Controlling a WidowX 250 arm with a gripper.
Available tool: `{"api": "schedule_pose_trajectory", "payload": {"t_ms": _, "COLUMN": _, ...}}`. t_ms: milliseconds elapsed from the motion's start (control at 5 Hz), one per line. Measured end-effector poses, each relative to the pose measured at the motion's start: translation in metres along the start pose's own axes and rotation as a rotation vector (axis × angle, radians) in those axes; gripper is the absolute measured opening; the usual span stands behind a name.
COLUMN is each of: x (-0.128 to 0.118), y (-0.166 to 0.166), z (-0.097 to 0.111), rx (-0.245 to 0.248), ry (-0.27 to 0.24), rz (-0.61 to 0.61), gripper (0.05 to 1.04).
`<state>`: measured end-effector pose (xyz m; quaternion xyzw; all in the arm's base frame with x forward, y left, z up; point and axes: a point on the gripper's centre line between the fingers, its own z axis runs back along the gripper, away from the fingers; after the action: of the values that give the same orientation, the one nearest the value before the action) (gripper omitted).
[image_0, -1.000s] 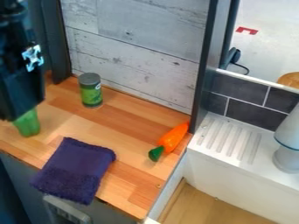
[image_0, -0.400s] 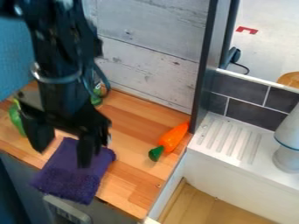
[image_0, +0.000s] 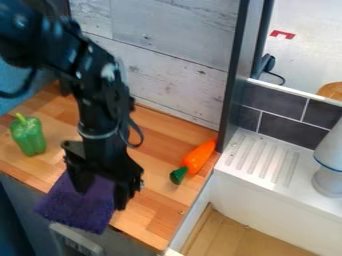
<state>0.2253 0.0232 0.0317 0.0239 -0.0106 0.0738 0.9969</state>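
over the purple cloth (image_0: 73, 210), at the lower left of the camera view, the black end effector (image_0: 101, 195) hangs with its two fingers set wide apart and nothing gripped between them. the arm (image_0: 100, 105) comes in from the upper left and bends down toward the front part of the wooden counter (image_0: 157, 210). the cloth lies flat by the counter's front edge, partly hidden behind the fingers; whether they touch it, i cannot tell. to the left of the end effector, a green pepper (image_0: 28, 136) sits on the wood, its stem pointing up. well apart on the other side, an orange carrot (image_0: 199, 156) lies aslant near the counter's right edge, its green end toward the front and its narrow tip near a dark post (image_0: 234, 82). pale wooden boards (image_0: 177, 82) stand behind the counter. to the right are a white ridged drainboard (image_0: 257, 160), dark tiles (image_0: 287, 129) and a pale rounded object (image_0: 329, 172) with a blue line round it.
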Motion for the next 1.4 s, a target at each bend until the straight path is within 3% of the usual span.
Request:
{"api": "schedule_pose_trajectory", "payload": {"t_ms": 200, "x": 0.012, "y": 0.002, "z": -0.014, "rx": 0.019, "ry": -0.020, "rz": -0.018, "gripper": 1.000}}
{"api": "schedule_pose_trajectory", "payload": {"t_ms": 400, "x": 0.020, "y": 0.008, "z": -0.016, "rx": 0.026, "ry": -0.065, "rz": -0.033, "gripper": 1.000}}
{"api": "schedule_pose_trajectory", "payload": {"t_ms": 600, "x": 0.025, "y": 0.021, "z": -0.026, "rx": 0.031, "ry": -0.069, "rz": -0.013, "gripper": 1.000}}
{"api": "schedule_pose_trajectory", "payload": {"t_ms": 1000, "x": 0.035, "y": 0.051, "z": -0.043, "rx": 0.021, "ry": -0.033, "rz": 0.007, "gripper": 1.000}}
{"api": "schedule_pose_trajectory", "payload": {"t_ms": 1400, "x": 0.057, "y": 0.055, "z": -0.053, "rx": 0.020, "ry": -0.020, "rz": 0.011, "gripper": 1.001}}
